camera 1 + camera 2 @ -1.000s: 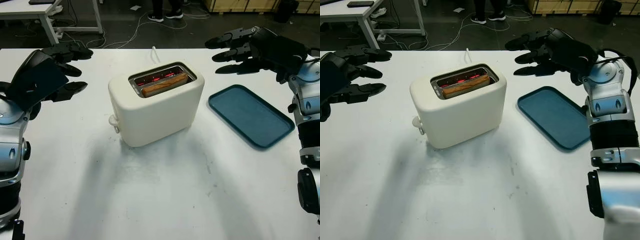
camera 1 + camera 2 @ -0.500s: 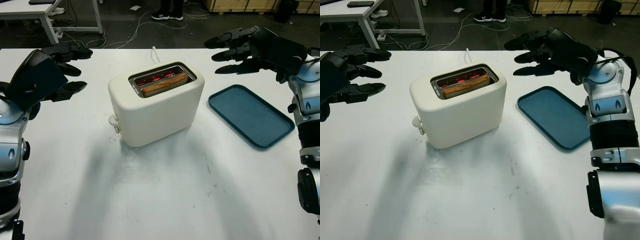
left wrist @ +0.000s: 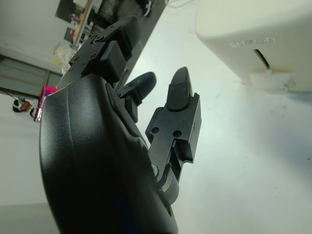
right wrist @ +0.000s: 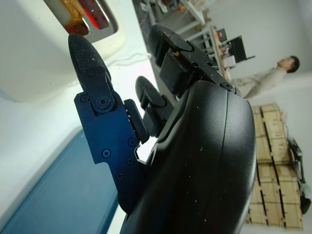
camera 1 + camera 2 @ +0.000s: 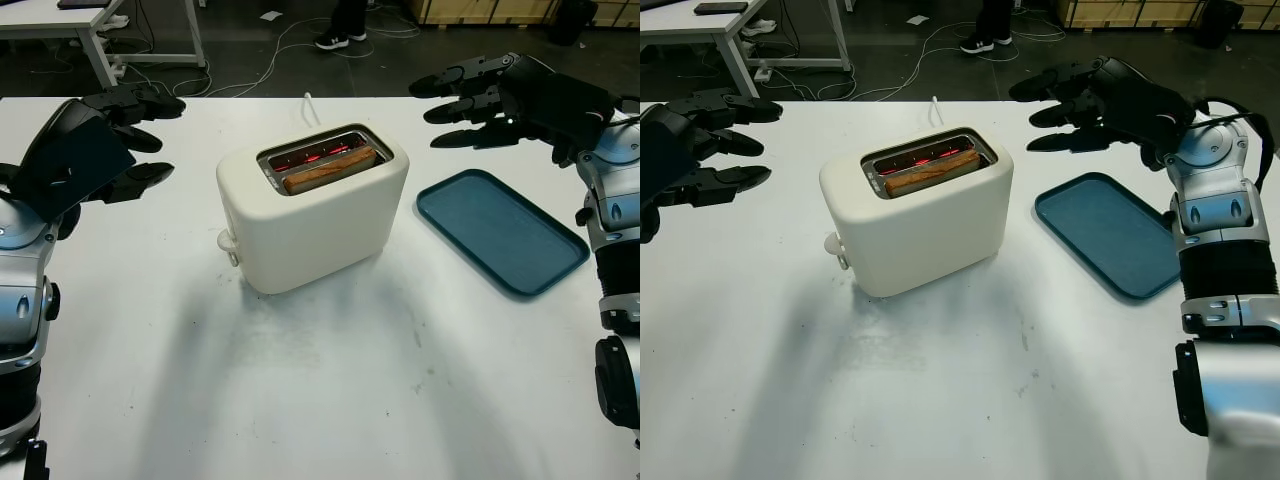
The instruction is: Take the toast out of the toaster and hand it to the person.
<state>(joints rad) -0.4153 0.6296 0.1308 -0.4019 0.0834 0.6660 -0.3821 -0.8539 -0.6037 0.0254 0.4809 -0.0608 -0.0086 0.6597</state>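
A cream toaster (image 5: 310, 210) stands mid-table with its elements glowing red. A brown slice of toast (image 5: 328, 169) sits in the slot nearer me, its top edge just above the rim. My left hand (image 5: 125, 135) hovers open to the left of the toaster, above the table. My right hand (image 5: 470, 100) hovers open to the right of the toaster, beyond the tray's far end. Neither touches the toaster. A person's shoes (image 5: 334, 40) show on the floor beyond the table.
A dark blue tray (image 5: 500, 230) lies flat to the right of the toaster. The toaster's white cord (image 5: 308, 108) runs off the table's far edge. Its lever (image 5: 228, 243) sticks out on the left end. A desk (image 5: 60, 20) stands far left.
Both hands and the toaster stay as they were. The person's shoes beyond the table have shifted a little.
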